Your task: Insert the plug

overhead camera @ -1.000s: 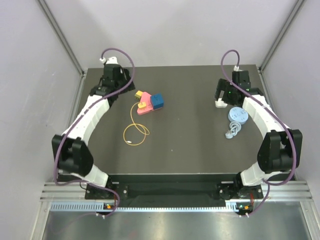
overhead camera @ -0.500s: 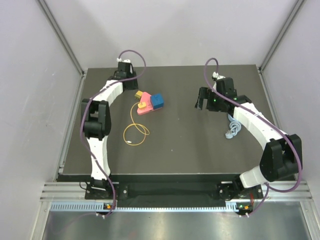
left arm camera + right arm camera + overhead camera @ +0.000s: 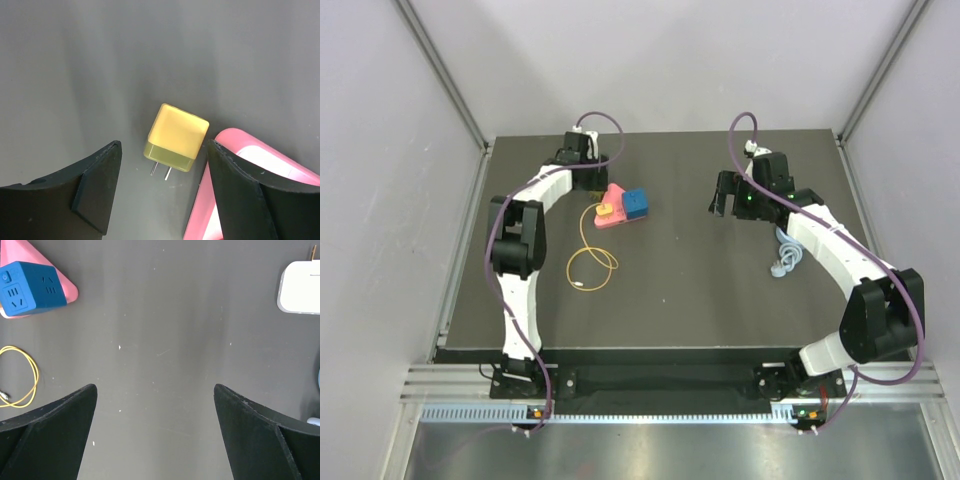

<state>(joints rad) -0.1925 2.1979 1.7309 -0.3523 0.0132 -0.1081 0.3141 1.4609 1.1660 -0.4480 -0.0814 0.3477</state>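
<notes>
A yellow plug lies on the dark table, its two metal prongs pointing toward the wrist camera. My left gripper is open and hovers over it, one finger on each side, not touching it. A pink base lies just right of the plug, close to the right finger. In the top view my left gripper is at the back left, beside the pink base and the blue cube socket. My right gripper is open and empty over bare table; it is also in the right wrist view.
A thin yellow cable loops in front of the pink base. A small yellow part sits on the base. A grey-blue coiled cable lies by the right arm. A white adapter shows at the right wrist view's upper right, the blue socket at its upper left.
My left arm has folded back and its gripper has shifted right to over the yellow plug. My right gripper moved left, away from the white adapter, then held still.
</notes>
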